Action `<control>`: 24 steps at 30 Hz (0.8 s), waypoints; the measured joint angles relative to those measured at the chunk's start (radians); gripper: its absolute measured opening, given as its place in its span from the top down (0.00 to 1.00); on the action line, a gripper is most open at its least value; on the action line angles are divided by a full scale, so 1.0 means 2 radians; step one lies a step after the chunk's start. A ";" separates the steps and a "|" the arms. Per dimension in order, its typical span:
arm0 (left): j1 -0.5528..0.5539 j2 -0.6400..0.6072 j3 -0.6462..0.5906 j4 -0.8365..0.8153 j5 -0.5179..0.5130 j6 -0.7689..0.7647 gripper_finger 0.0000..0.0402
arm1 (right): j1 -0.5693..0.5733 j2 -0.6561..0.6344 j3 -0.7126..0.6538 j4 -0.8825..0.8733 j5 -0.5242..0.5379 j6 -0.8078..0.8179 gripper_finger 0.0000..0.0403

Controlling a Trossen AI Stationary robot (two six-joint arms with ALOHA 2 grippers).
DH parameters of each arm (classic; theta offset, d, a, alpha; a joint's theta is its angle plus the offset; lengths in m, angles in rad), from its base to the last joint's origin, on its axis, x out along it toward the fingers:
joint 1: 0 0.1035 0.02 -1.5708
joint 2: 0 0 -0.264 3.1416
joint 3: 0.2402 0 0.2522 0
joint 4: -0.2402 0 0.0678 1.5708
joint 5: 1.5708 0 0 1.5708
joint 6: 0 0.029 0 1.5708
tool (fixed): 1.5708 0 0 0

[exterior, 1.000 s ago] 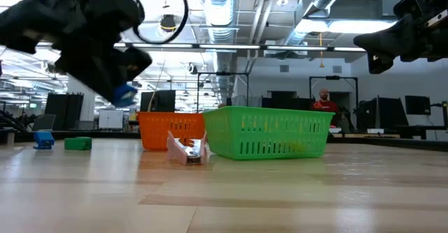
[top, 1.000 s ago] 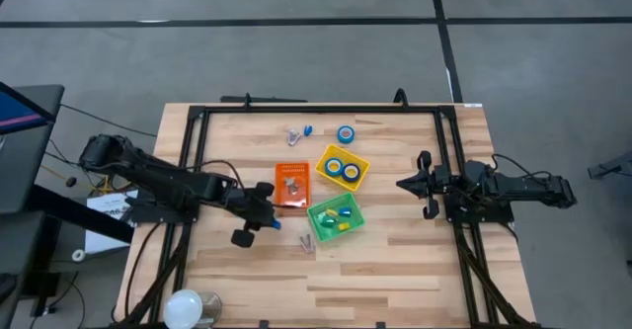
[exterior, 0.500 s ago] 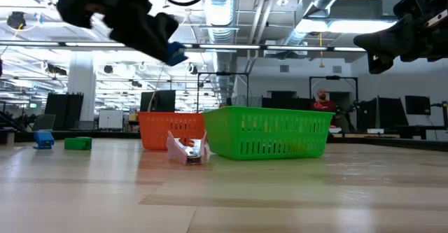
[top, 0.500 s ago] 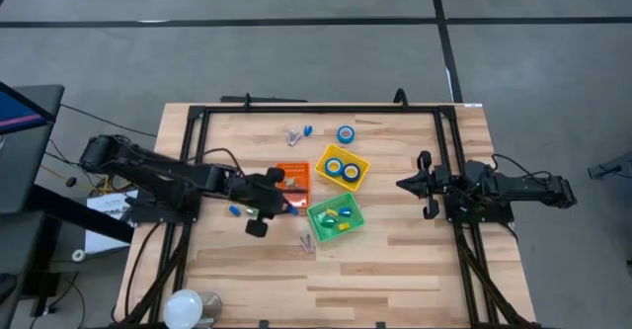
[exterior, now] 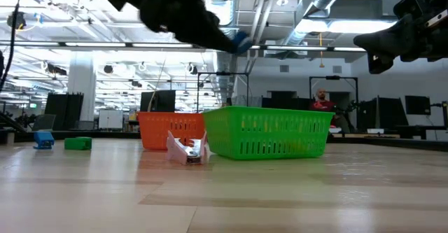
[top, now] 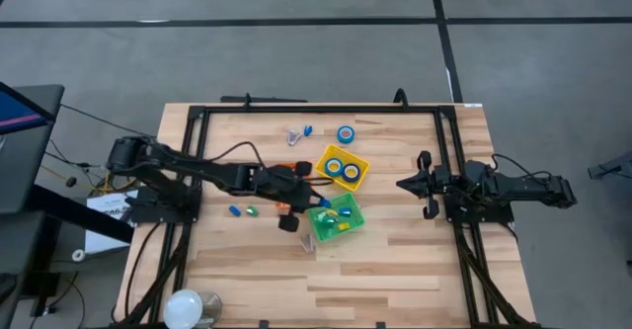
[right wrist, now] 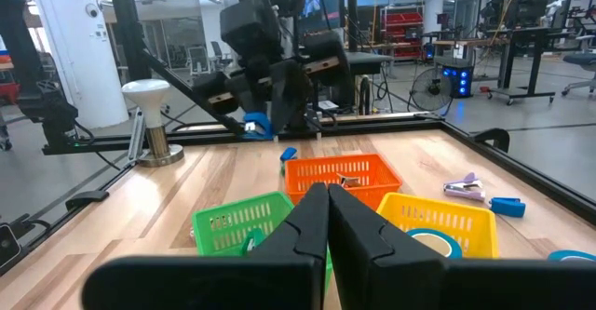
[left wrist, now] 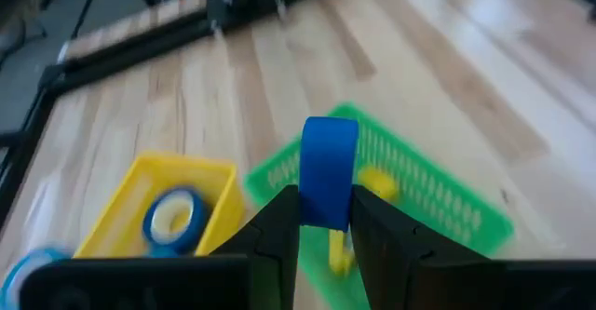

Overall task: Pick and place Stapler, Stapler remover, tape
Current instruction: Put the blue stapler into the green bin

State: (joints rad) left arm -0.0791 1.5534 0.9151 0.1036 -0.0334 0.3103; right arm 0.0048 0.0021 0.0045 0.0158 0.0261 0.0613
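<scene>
High view: the wooden tabletop [top: 395, 270] carries three small bins grouped near its centre.
Left gripper [top: 318, 205]: reached across to the near edge of the green bin [top: 336, 216], raised above the tabletop.
Left jaws: clamped on a blue stapler [left wrist: 328, 172], held on end between the two fingers [left wrist: 276, 228], over the green bin.
Right gripper [top: 403, 183]: parked at the right side of the tabletop, well apart from the bins.
Right jaws: closed, nothing between them.
Yellow bin [top: 342, 167]: holds two rolls of tape [top: 351, 171].
Loose tape [top: 345, 133]: one roll on the tabletop beyond the yellow bin.
Orange bin [top: 291, 184]: beside the green bin, partly covered by the left arm.
Green bin contents: small yellow and blue items.
Tabletop, left of the bins: one small blue item [top: 235, 210] and one small green item [top: 251, 210], just beside each other.
</scene>
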 joint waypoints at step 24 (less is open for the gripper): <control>-0.002 0.106 0.020 0.110 0.042 -0.006 0.81 | 0.000 0.000 0.000 0.000 0.000 0.000 1.00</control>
State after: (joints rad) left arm -0.0824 1.7650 0.9546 0.3241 0.0499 0.2984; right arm 0.0046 0.0019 0.0048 0.0158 0.0261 0.0616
